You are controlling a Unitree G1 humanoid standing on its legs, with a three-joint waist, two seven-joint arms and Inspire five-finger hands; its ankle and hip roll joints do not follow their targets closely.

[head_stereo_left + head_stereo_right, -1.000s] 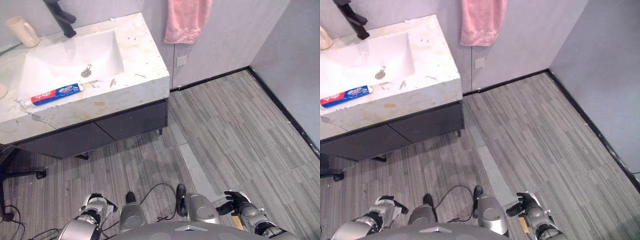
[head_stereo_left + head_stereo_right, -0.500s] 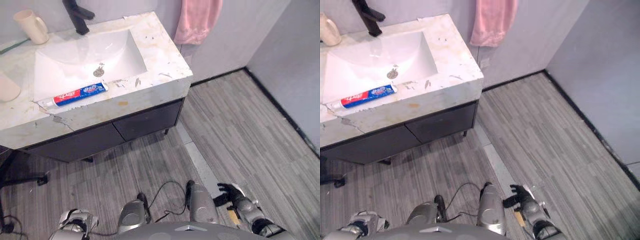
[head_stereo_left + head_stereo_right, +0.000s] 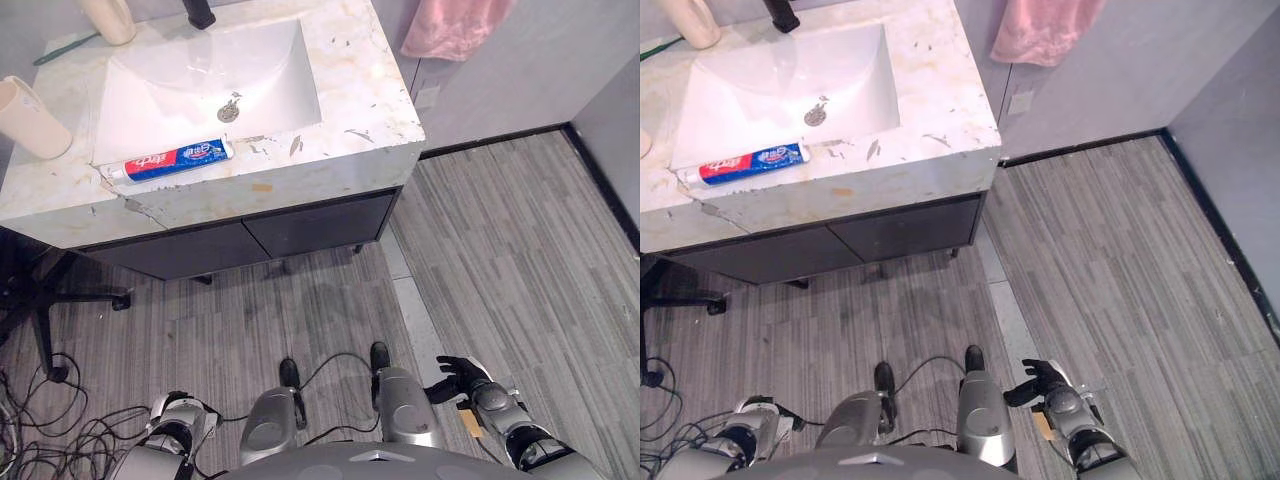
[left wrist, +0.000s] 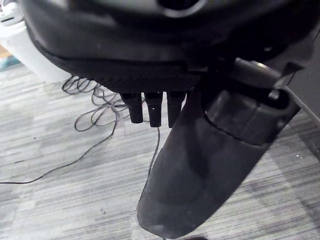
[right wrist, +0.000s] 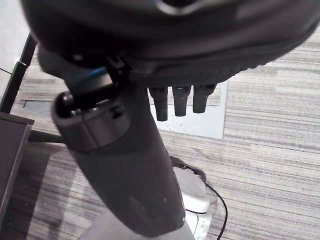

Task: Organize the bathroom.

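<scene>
Toothpaste tube (image 3: 165,161) beside beige cup (image 3: 30,118)

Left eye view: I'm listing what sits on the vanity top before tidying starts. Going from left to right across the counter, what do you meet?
Cream cup at the counter's left edge → toothpaste tube lying on the sink's front rim → sink drain → bare marble counter → pink towel hanging on the wall beyond.
</scene>
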